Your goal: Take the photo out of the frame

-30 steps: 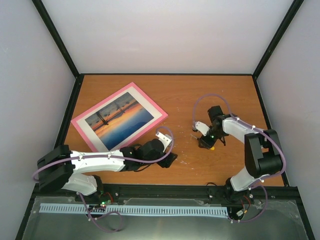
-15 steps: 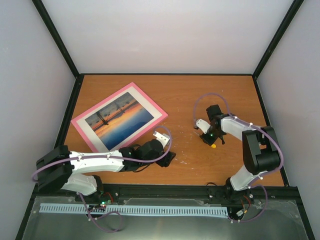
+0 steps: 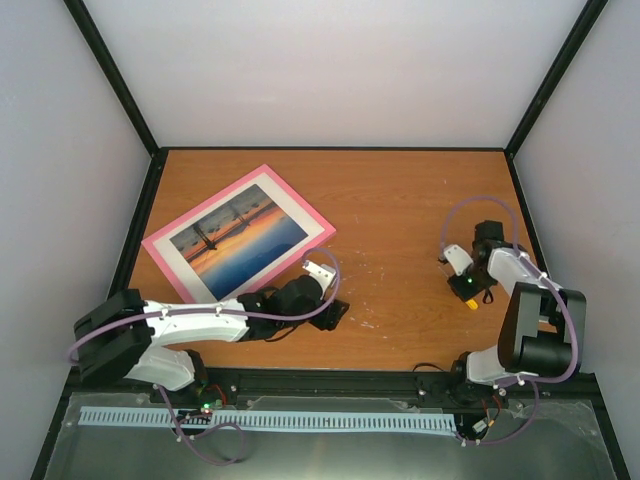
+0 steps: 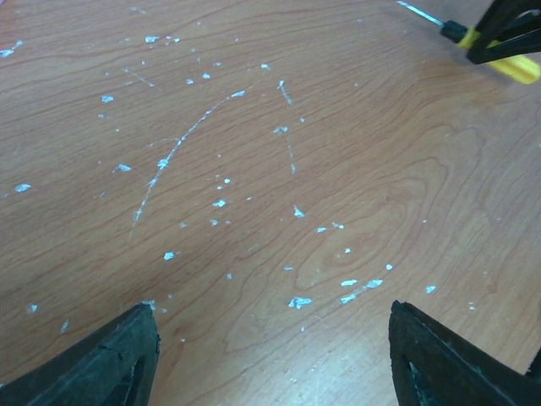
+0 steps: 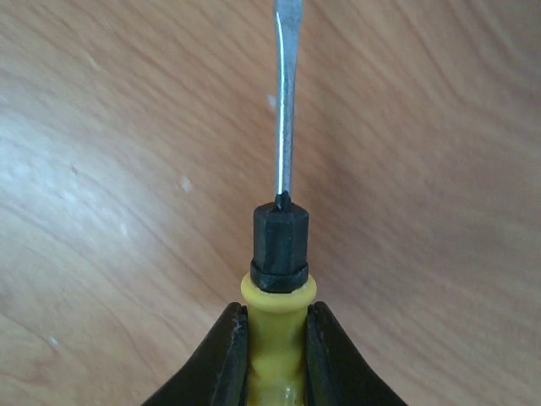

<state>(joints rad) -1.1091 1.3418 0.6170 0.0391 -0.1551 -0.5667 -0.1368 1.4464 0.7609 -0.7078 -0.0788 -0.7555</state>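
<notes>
On my screens I log: wooden table [image 3: 420,190], flecked with white scuffs. Frame [image 3: 205,202], thin pink, lying flat and skewed at the far left, with a white mat [image 3: 316,233] inside. Photo [image 3: 238,234], orange-and-blue sunset over water with dark silhouettes, seated in the mat's window. Left gripper [image 4: 270,317], jaws spread, empty, over bare wood beside the frame. Right gripper [image 5: 275,342], pinching the yellow handle of a screwdriver [image 5: 285,110], well apart at right.

No text, label, brand, number or sign is legible on the photo [image 3: 240,235], frame [image 3: 300,199], screwdriver [image 5: 279,245] or table [image 3: 400,200].
</notes>
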